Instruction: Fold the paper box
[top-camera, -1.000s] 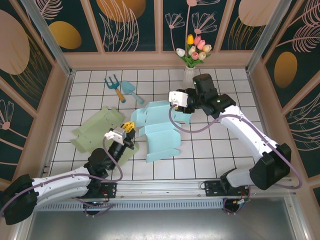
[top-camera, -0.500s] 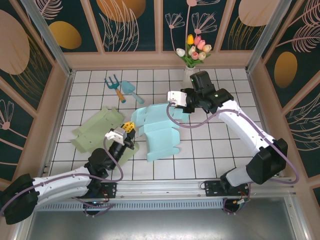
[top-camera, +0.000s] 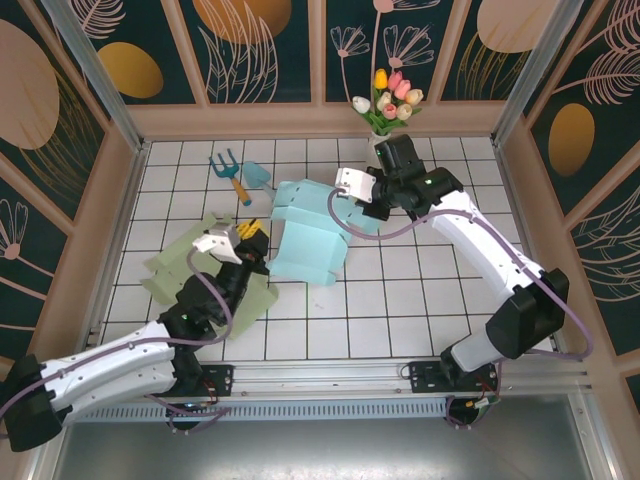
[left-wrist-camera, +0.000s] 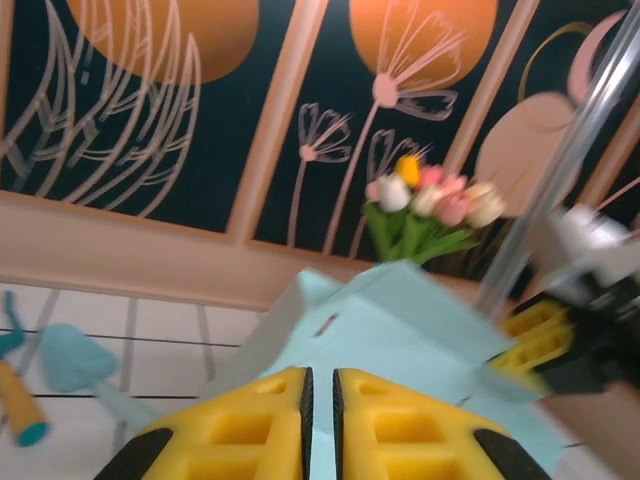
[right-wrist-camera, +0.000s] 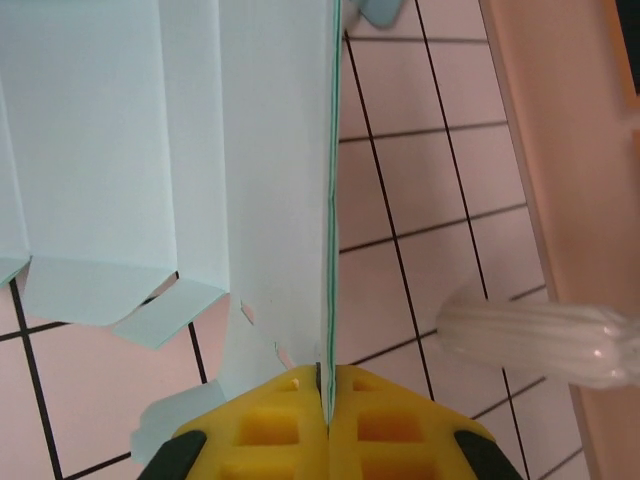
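Pinching the far edge of the light blue paper box (top-camera: 305, 235), the right fingers (right-wrist-camera: 270, 425) clamp it, partly lifted off the tiled worktop (top-camera: 420, 290). The left fingers (left-wrist-camera: 230, 430) sit slightly apart near the box's left side, holding nothing.

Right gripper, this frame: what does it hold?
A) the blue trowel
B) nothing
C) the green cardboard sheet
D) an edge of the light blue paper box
D: the right wrist view shows the right gripper shut on an edge of the light blue paper box.
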